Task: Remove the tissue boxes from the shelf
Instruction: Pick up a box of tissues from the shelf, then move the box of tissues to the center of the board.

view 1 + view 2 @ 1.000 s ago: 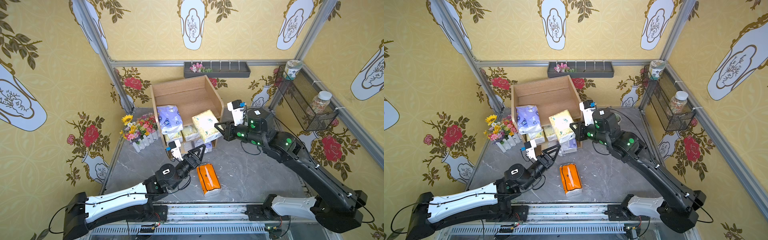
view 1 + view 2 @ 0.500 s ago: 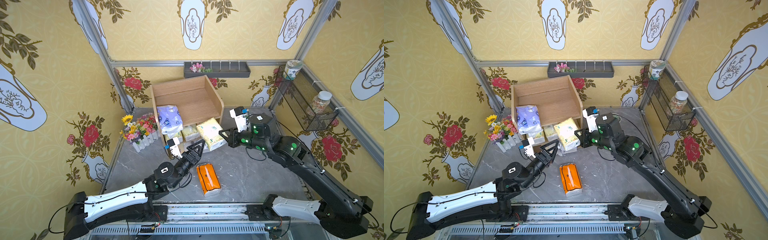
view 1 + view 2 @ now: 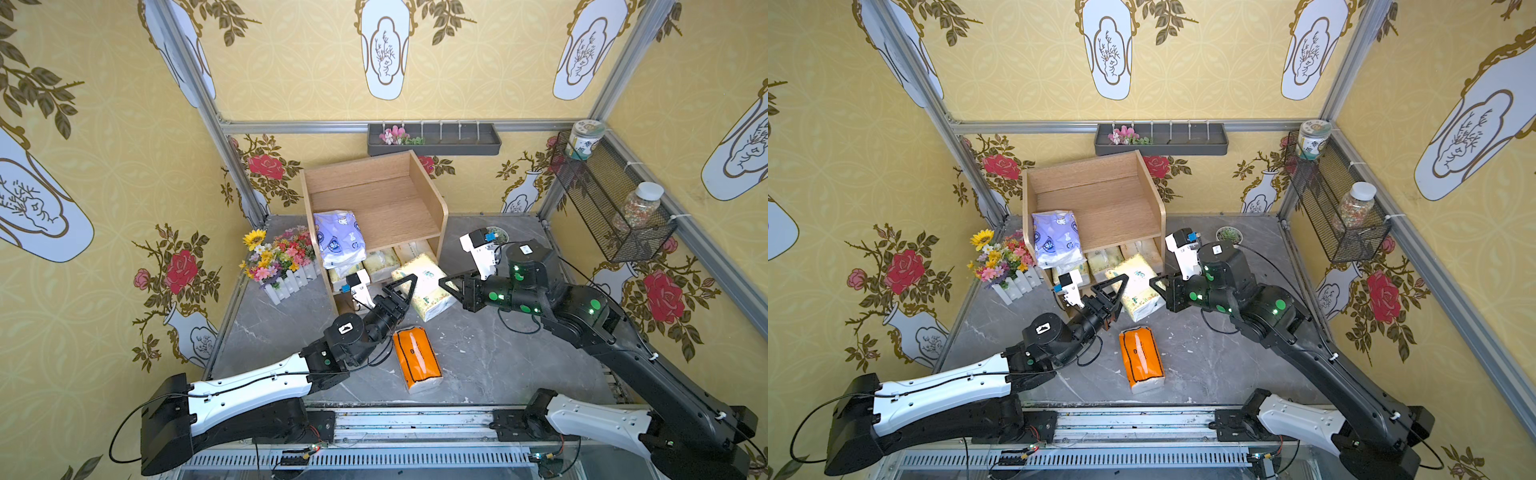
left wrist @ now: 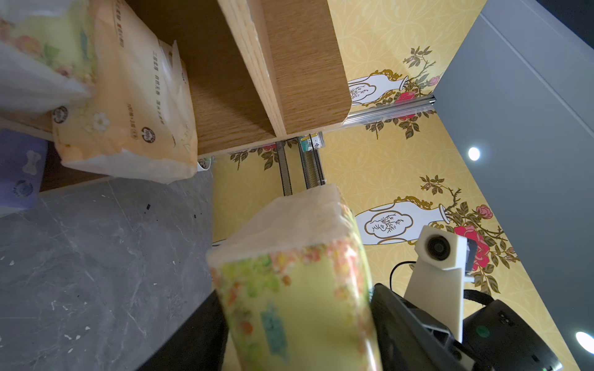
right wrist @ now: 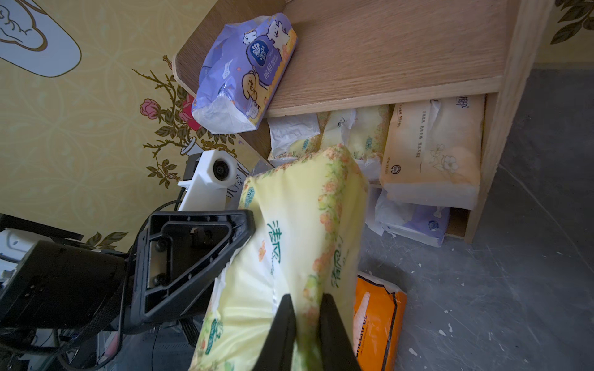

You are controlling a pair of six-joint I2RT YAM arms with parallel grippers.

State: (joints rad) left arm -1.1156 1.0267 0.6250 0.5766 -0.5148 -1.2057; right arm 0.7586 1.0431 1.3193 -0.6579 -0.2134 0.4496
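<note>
Step in hand: taking one pale yellow tissue pack (image 3: 424, 286) off the shelf (image 3: 424, 187). The pack hangs clear of the shelf front, above the table (image 3: 498, 353), between the two pincers.

The right pincer (image 5: 305, 302) is pressed nearly together and pinches the end of the pack through the soft wrapper. The left pincer (image 3: 401, 291) stands spread at the pack's opposite side. One finger (image 5: 199, 253) lies against the wrapper; whether the second finger touches cannot be told.

This appears to be a transfer or a joint set-down. The next move calls for one pincer to hold firmly before the other lets go. The pack then goes down beside the orange pack (image 3: 415, 357), which lies on the table just below the left pincer.

A lavender pack (image 3: 338, 237) and several cream packs (image 5: 434, 151) sit on the shelf, beyond both pincers.
</note>
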